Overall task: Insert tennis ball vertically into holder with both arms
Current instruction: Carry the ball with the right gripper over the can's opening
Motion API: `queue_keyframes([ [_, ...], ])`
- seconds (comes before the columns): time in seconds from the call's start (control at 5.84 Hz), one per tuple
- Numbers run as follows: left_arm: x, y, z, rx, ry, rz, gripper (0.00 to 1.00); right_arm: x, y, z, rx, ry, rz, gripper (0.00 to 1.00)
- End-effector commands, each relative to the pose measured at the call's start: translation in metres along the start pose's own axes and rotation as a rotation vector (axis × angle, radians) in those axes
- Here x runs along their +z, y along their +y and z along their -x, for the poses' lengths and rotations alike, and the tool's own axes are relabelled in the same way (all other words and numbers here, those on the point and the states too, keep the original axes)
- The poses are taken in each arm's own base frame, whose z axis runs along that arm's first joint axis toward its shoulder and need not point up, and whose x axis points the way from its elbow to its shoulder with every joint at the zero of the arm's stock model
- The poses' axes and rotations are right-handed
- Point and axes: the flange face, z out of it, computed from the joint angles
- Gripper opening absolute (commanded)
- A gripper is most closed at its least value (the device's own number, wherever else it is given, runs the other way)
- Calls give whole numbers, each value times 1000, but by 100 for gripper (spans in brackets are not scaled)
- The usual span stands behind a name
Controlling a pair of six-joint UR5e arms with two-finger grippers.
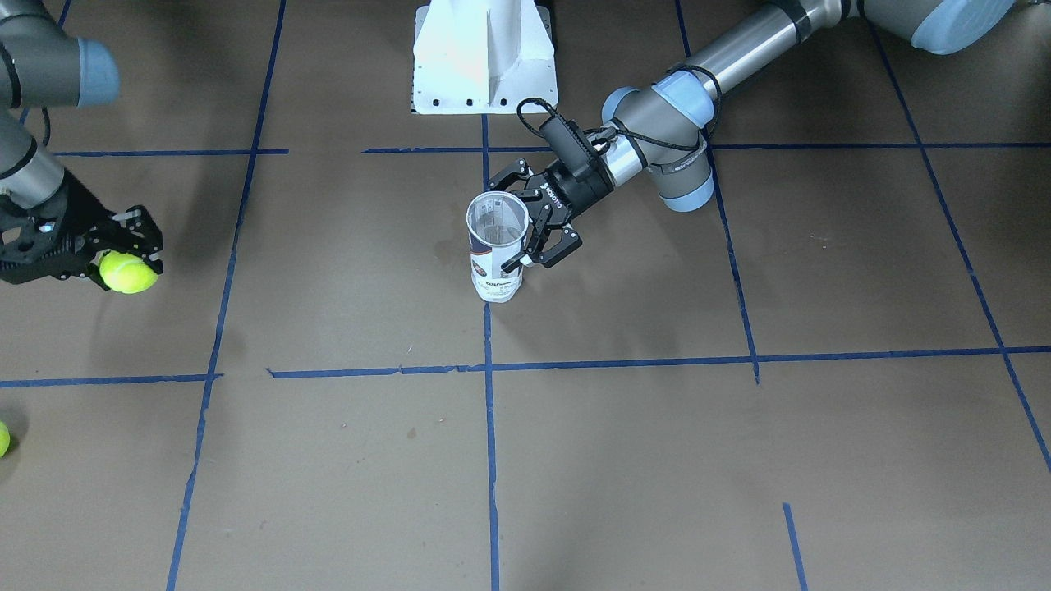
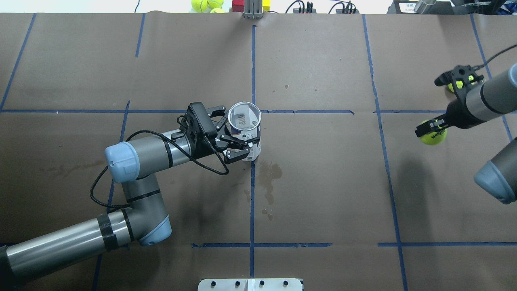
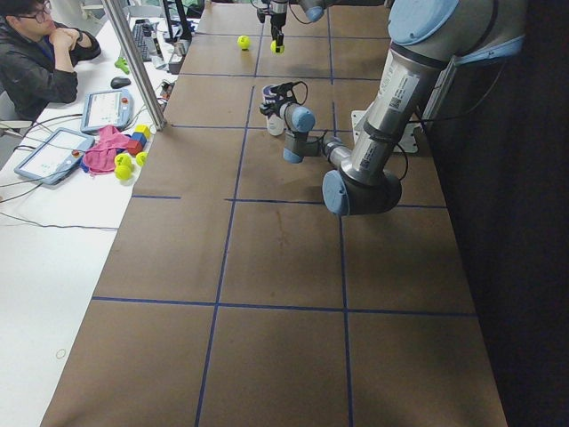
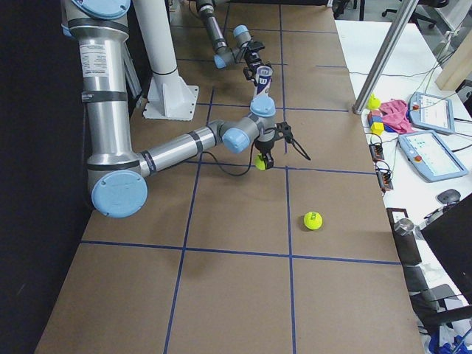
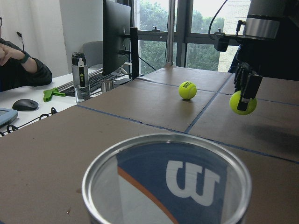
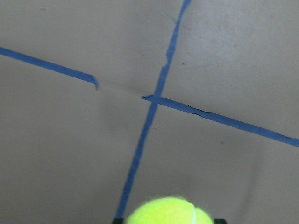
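Note:
The holder (image 1: 495, 275) is a clear tube with a white and navy label. It stands upright with its mouth open at the table's middle (image 2: 245, 121). My left gripper (image 2: 241, 132) is shut on the holder's side, fingers either side of it (image 1: 511, 223). The left wrist view looks over the tube's rim (image 5: 166, 182). My right gripper (image 2: 432, 128) is shut on a yellow tennis ball (image 2: 433, 137) and holds it above the table, far from the holder on the robot's right (image 1: 129, 272). The ball shows at the bottom of the right wrist view (image 6: 168, 212).
A second tennis ball (image 4: 313, 220) lies loose on the table beyond the right gripper (image 5: 187, 90). The white pedestal base (image 1: 484, 57) stands behind the holder. Dark stains (image 2: 268, 178) mark the paper. A side desk with tablets and an operator (image 3: 40, 53) runs along the far edge.

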Motion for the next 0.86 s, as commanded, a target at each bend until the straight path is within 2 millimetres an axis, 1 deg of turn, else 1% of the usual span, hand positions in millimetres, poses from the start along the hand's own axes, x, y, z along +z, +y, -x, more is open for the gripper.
queue_keyframes([
  [0.0,1,-1,-1,-1,2,-2,85,-76,-52,101,107,-13,-6,35],
  [0.17,1,-2,-2,-1,2,-3,85,-92,-71,159,153,-20,14,35],
  [0.34,2,-3,-2,-1,1,-5,85,-111,-80,202,202,-42,10,35],
  [0.68,3,-3,-4,-2,4,-4,85,-125,-78,302,267,-61,-14,35],
])
